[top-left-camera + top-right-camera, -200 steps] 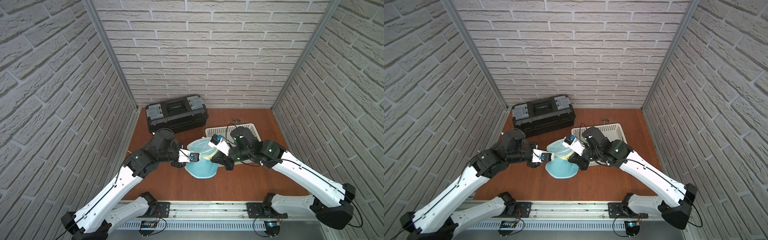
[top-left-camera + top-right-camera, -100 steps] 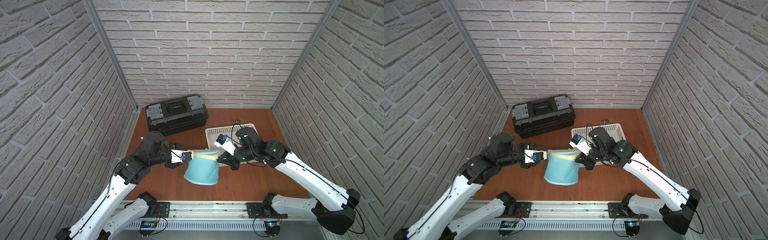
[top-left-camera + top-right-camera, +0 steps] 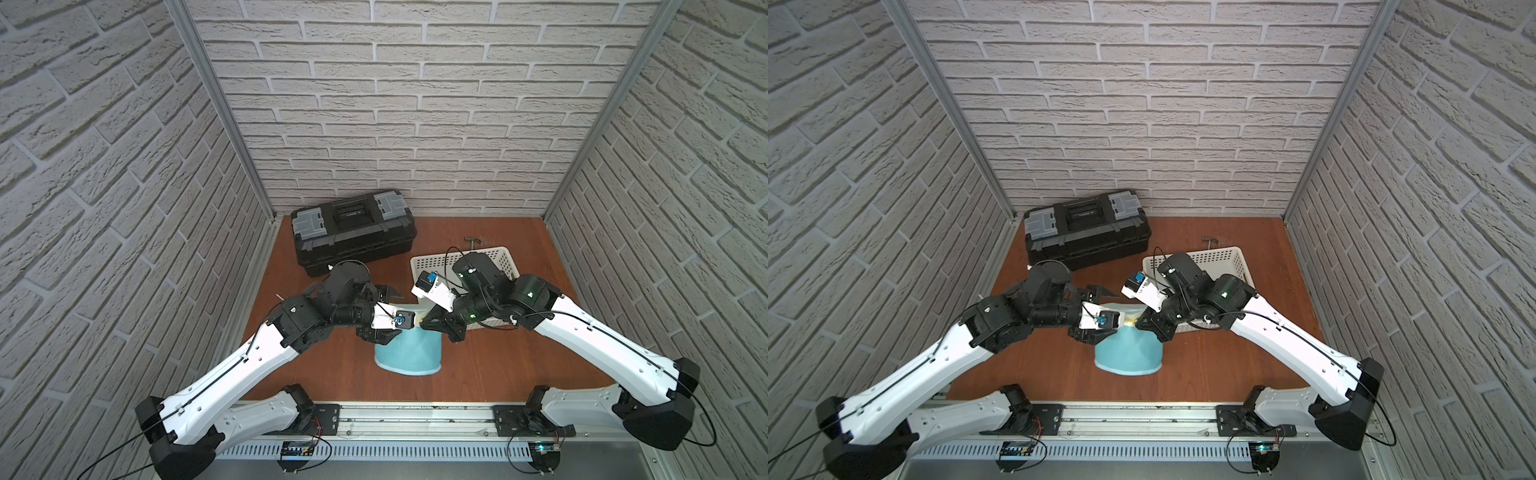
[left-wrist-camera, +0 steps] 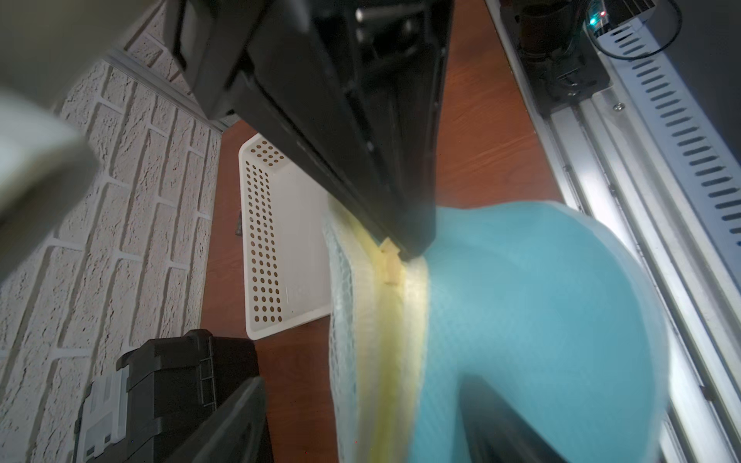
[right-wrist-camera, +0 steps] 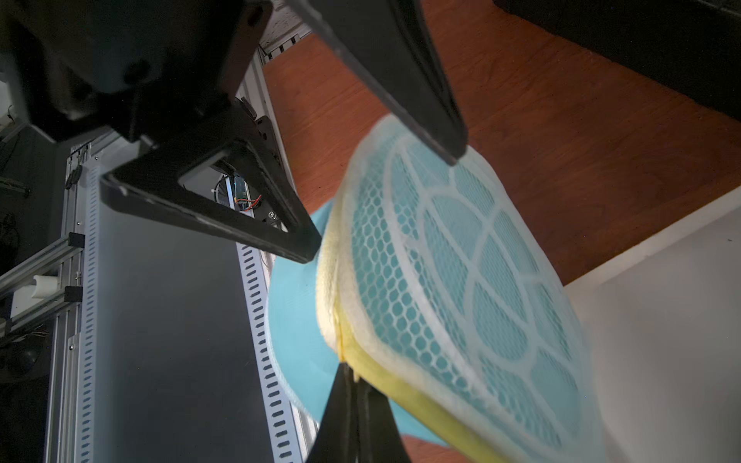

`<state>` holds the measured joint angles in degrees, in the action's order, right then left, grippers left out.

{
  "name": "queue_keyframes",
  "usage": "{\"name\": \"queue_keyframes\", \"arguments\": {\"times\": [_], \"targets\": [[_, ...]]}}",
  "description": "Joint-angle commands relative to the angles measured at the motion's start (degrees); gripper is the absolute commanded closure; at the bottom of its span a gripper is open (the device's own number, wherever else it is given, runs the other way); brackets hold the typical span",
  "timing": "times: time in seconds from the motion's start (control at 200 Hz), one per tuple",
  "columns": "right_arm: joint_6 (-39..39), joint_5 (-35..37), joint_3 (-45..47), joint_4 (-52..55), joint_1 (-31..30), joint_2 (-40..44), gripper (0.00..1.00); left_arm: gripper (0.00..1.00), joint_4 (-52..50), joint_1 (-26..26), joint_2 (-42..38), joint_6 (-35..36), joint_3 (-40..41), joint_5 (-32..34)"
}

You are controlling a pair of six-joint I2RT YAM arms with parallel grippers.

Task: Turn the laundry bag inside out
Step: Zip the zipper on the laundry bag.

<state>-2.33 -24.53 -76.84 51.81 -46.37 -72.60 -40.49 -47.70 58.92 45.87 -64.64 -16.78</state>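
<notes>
- The left gripper [image 5: 383, 200], clamped on the laundry bag [image 3: 409, 351] a second ago, has let go and spread its jaws wide. They now straddle the bag's round mesh end [image 5: 461, 272].
- The bag is just beside the white basket [image 3: 432, 262], on the side facing the front rail [image 3: 415, 415].
- The right gripper [image 5: 349, 385] pinches the yellow trim [image 4: 385, 360], its jaws closed tight.
- Bare tabletop [image 3: 498, 357] lies open between basket and rail; a black toolbox [image 3: 353, 232] sits near the basket's left.
- Both arms reach in from the rail, elbows bent, wrists meeting above the bag.
</notes>
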Motion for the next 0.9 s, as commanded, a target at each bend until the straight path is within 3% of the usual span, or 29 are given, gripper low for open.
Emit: {"name": "queue_keyframes", "arguments": {"times": [0.0,0.32,0.57,0.74,0.895], "targets": [[0.1,-1.5,-1.9,-3.2,-0.6,0.2,0.97,0.23,1.0,-0.3,0.9,0.4,-1.9,1.2],[0.7,-1.8,-2.1,-3.8,-1.0,0.1,0.97,0.58,1.3,-1.1,3.7,0.2,-4.5,-0.2],[0.3,0.9,-0.9,-2.0,-1.0,2.1,0.97,1.00,-0.9,-1.3,4.0,1.3,-6.0,-1.5],[0.4,4.7,0.0,1.3,-0.7,4.7,0.97,1.00,-2.3,-0.8,1.6,2.2,-5.6,0.6],[-0.1,5.9,2.7,3.5,1.8,7.8,0.97,1.00,-2.1,2.9,-2.5,2.2,-3.0,-0.5]]}}
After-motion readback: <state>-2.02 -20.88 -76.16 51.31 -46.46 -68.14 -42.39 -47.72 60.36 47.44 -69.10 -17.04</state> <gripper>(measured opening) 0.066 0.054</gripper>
